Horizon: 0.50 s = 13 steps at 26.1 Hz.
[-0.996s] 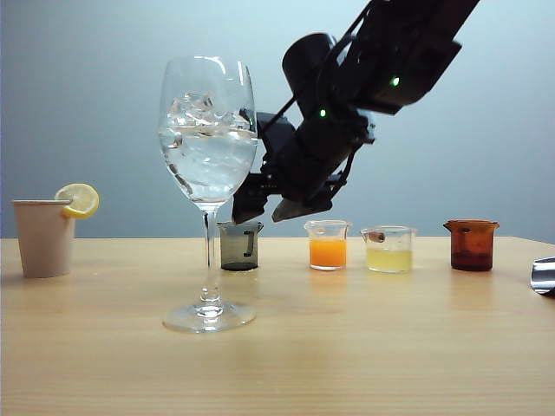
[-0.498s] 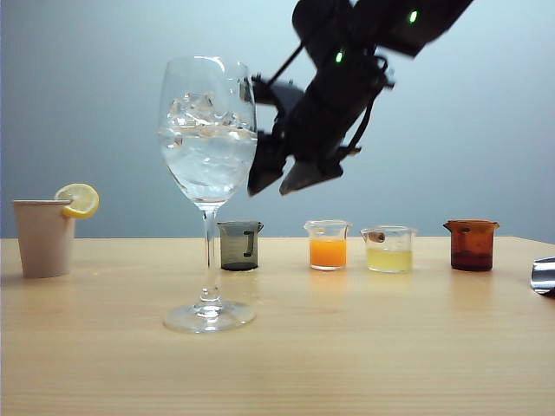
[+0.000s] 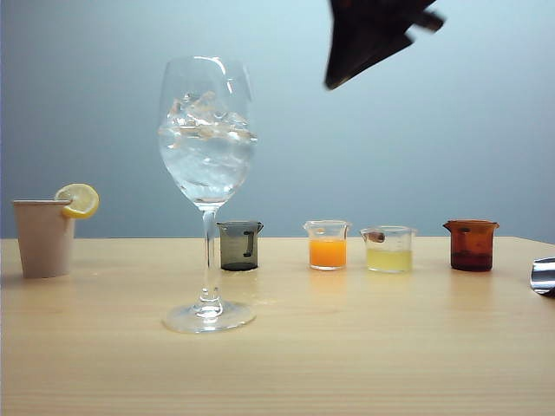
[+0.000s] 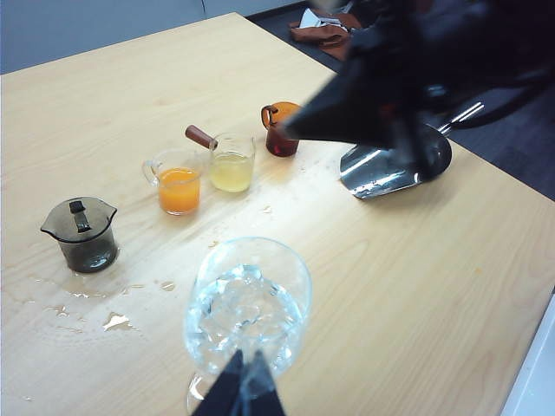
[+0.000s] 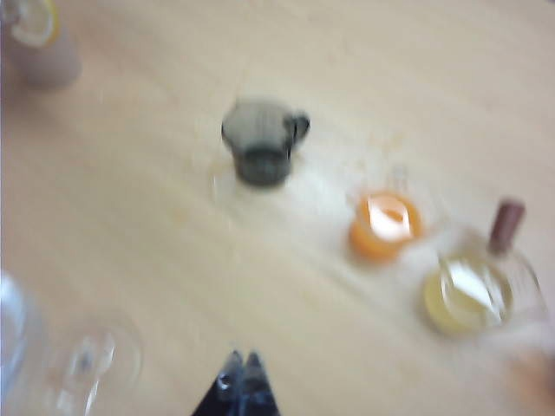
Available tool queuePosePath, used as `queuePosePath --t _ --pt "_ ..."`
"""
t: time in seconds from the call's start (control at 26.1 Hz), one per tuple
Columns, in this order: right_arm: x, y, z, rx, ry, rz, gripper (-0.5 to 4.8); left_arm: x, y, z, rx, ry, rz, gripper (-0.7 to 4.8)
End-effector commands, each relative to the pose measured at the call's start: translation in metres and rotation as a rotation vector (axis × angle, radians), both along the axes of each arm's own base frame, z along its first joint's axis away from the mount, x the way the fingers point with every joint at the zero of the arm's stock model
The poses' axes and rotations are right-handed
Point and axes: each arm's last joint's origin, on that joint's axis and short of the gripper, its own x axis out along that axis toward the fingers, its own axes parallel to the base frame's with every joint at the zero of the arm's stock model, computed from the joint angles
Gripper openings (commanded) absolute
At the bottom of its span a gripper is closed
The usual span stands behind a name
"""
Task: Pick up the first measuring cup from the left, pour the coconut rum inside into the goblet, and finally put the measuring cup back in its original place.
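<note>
The first measuring cup (image 3: 239, 246), smoky grey with a dark mark, stands upright on the table just behind and right of the goblet (image 3: 208, 156); nothing touches it. It also shows in both wrist views (image 4: 80, 234) (image 5: 260, 147). The goblet's bowl (image 4: 247, 303) holds ice and clear liquid, and I cannot tell whether any coconut rum is left in the cup. My right gripper (image 3: 333, 82) hangs high above the cups, blurred, its tips (image 5: 241, 360) shut with nothing in them. My left gripper (image 4: 247, 377) is shut and empty, looking down on the goblet.
A beige paper cup (image 3: 43, 238) with a lemon slice stands far left. Right of the smoky cup are an orange-filled cup (image 3: 328, 245), a pale yellow one (image 3: 389, 250) and an amber one (image 3: 471, 245). A metal scoop (image 3: 544, 275) lies at the right edge. Small spills (image 4: 113, 321) wet the table.
My right gripper has risen from just above the smoky cup to the top of the exterior view and its jaws have shut. The cup stays on the table.
</note>
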Motion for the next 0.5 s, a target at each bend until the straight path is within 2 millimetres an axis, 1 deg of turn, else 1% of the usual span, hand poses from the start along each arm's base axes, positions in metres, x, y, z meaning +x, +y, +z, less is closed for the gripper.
queuePosePath --t 0.04,0.23,0.27,0.31,0.46,0.5 --pt "-0.026 -0.018 0.013 -0.043 0.055 0.002 -0.01 -0.001 0.000 0.003 -0.013 -0.015 -0.004 -0.06" --pt "-0.055 -0.039 0.028 -0.078 0.060 0.023 -0.01 -0.005 0.002 0.004 -0.016 -0.025 -0.005 -0.06" --pt "-0.066 -0.047 0.031 -0.099 0.066 0.036 -0.01 -0.007 0.003 0.004 -0.016 -0.024 -0.005 -0.06" --pt "-0.072 -0.051 0.032 -0.104 0.072 0.036 -0.01 -0.008 0.003 0.004 -0.014 -0.019 -0.005 -0.06" --pt "-0.091 -0.065 0.029 -0.103 0.072 0.037 -0.01 -0.013 0.006 -0.001 0.016 0.032 0.006 -0.06" --pt "-0.101 -0.072 0.021 -0.089 0.056 0.039 -0.01 -0.016 0.008 -0.005 0.033 0.047 0.014 -0.06"
